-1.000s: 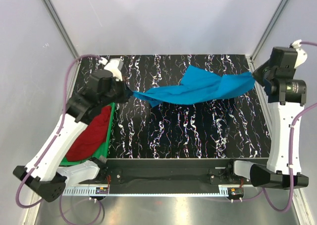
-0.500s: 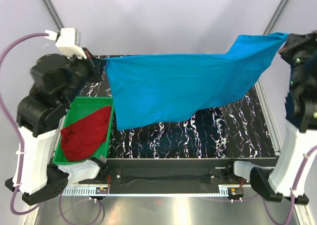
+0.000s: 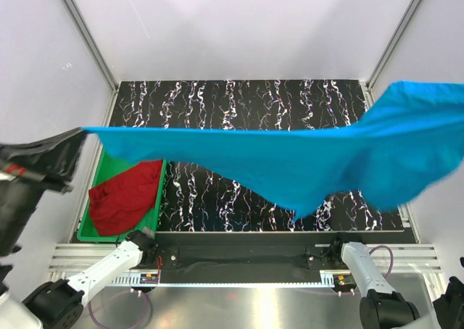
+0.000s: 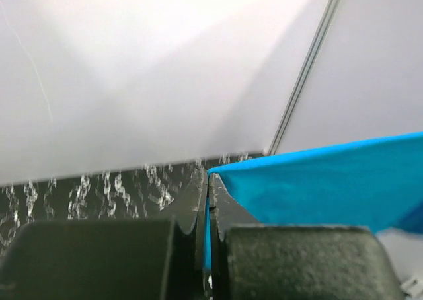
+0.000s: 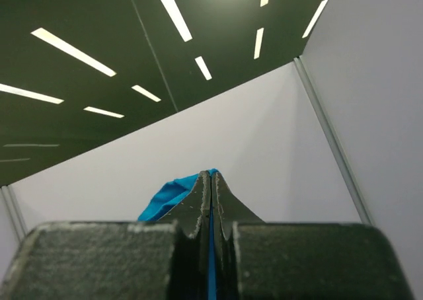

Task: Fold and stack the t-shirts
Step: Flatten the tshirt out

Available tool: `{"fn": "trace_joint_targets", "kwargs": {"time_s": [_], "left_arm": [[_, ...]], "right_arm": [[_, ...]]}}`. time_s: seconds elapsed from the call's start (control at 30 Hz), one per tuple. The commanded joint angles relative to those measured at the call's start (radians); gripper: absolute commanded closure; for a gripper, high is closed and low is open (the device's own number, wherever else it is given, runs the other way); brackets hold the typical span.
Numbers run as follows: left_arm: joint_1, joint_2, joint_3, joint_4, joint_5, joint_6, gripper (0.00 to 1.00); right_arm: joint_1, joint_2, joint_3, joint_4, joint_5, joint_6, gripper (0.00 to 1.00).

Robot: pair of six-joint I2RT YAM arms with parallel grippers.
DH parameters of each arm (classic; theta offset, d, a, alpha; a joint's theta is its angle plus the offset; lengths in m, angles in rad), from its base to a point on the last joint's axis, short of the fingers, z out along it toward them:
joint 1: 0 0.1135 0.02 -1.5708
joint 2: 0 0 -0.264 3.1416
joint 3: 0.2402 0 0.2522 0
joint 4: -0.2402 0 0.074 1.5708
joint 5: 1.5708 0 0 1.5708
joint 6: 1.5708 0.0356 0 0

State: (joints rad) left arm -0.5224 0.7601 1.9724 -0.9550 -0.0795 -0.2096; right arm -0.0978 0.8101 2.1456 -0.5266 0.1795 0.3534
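Observation:
The sky-blue t-shirt (image 3: 304, 162) hangs stretched in the air across the whole top view, high above the table. My left gripper (image 3: 78, 135) is shut on its left end; the left wrist view shows blue cloth (image 4: 317, 187) pinched between the fingertips (image 4: 209, 181). My right gripper is out of the top view past the right edge; the right wrist view shows it (image 5: 211, 181) shut on blue cloth (image 5: 168, 195), pointing up at the ceiling. The dark red t-shirt (image 3: 123, 198) lies crumpled in the green bin (image 3: 90, 231) at the table's left.
The black marbled table (image 3: 239, 104) lies below the cloth. White walls with metal corner posts (image 3: 83, 35) close in the back and sides. The arm bases and a rail run along the near edge (image 3: 246, 256).
Both arms have swung up and toward the camera, lifting the blue t-shirt higher and stretching it wider. One second ago it lay sagging low over the table.

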Motion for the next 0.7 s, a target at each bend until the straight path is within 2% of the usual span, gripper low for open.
{"fn": "trace_joint_targets", "kwargs": {"time_s": [0.0, 0.13, 0.4, 0.5, 0.57, 0.63, 0.67], "left_arm": [[0.005, 0.047, -0.01, 0.074, 0.003, 0.015, 1.0], [0.005, 0.128, -0.075, 0.097, 0.021, 0.021, 1.0], [0.007, 0.304, -0.397, 0.307, -0.092, 0.165, 1.0], [0.028, 0.431, -0.513, 0.418, -0.104, 0.251, 1.0], [0.077, 0.571, -0.555, 0.476, -0.08, 0.289, 1.0], [0.119, 0.687, -0.557, 0.507, -0.05, 0.295, 1.0], [0.155, 0.816, -0.52, 0.51, -0.036, 0.309, 1.0]], "right_arm": [[-0.003, 0.064, -0.044, 0.059, -0.04, -0.013, 1.0], [-0.003, 0.1, -0.16, 0.129, -0.035, -0.014, 1.0], [-0.003, 0.216, -0.553, 0.367, -0.026, -0.028, 1.0], [-0.003, 0.29, -0.698, 0.483, -0.034, -0.042, 1.0], [-0.003, 0.38, -0.742, 0.516, -0.041, -0.057, 1.0], [-0.003, 0.454, -0.796, 0.595, -0.044, -0.083, 1.0], [-0.003, 0.537, -0.805, 0.611, -0.046, -0.096, 1.0]]}}
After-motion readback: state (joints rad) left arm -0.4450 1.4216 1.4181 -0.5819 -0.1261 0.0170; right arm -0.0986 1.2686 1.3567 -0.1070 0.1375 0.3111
